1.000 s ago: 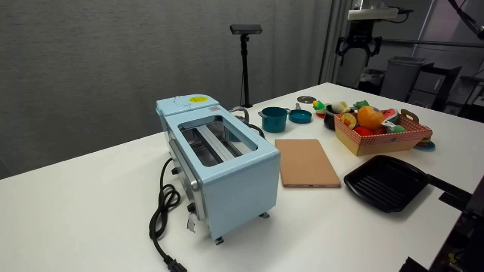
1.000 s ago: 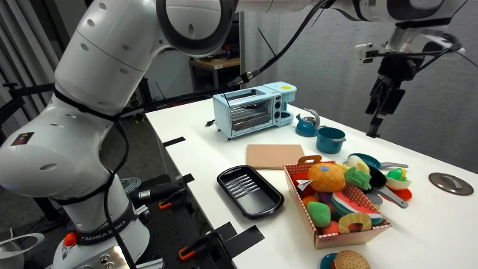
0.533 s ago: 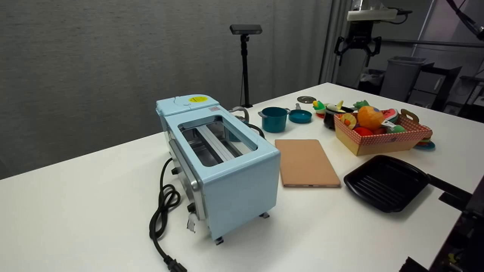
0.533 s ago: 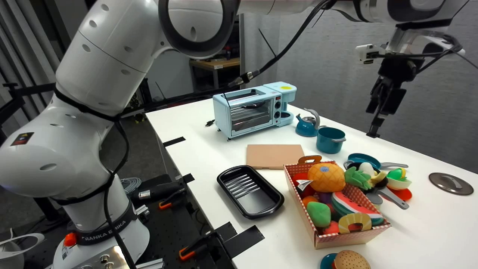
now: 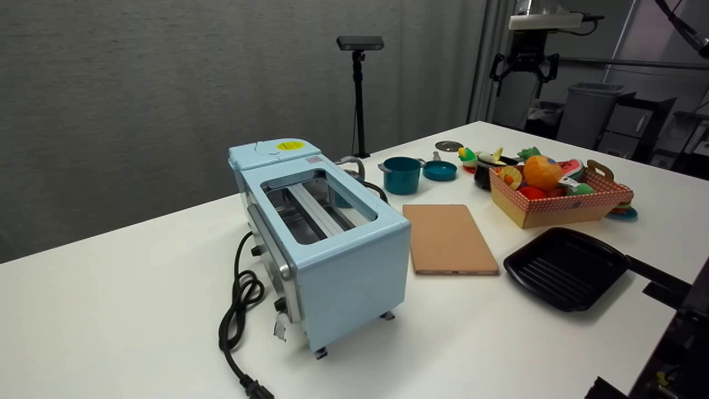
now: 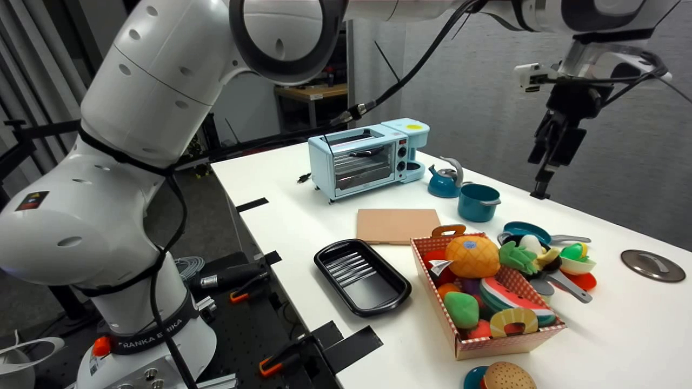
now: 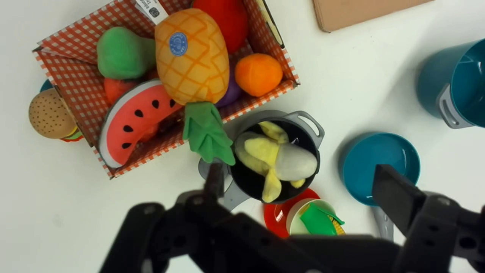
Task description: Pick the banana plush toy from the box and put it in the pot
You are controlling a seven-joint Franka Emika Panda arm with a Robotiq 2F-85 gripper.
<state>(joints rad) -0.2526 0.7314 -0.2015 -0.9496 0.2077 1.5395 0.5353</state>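
The banana plush toy, yellow peel with a pale tip, lies in a round black pot with grey handles, beside the box; it also shows in both exterior views. The red-checked tan box holds plush fruit and also shows in both exterior views. A teal pot stands apart, also in an exterior view; its visible inside holds nothing. My gripper is open and empty, high above the table, also in both exterior views.
A teal frying pan and a bowl with corn lie near the black pot. A pineapple plush overhangs the box edge. A black grill pan, brown board, pale-blue toaster, teal kettle and glass lid stand around.
The banana plush toy has tipped and settled lower in the black pot, away from the box side, between 1.0 and 0.5 s ago. The gripper stays open and nearly still.
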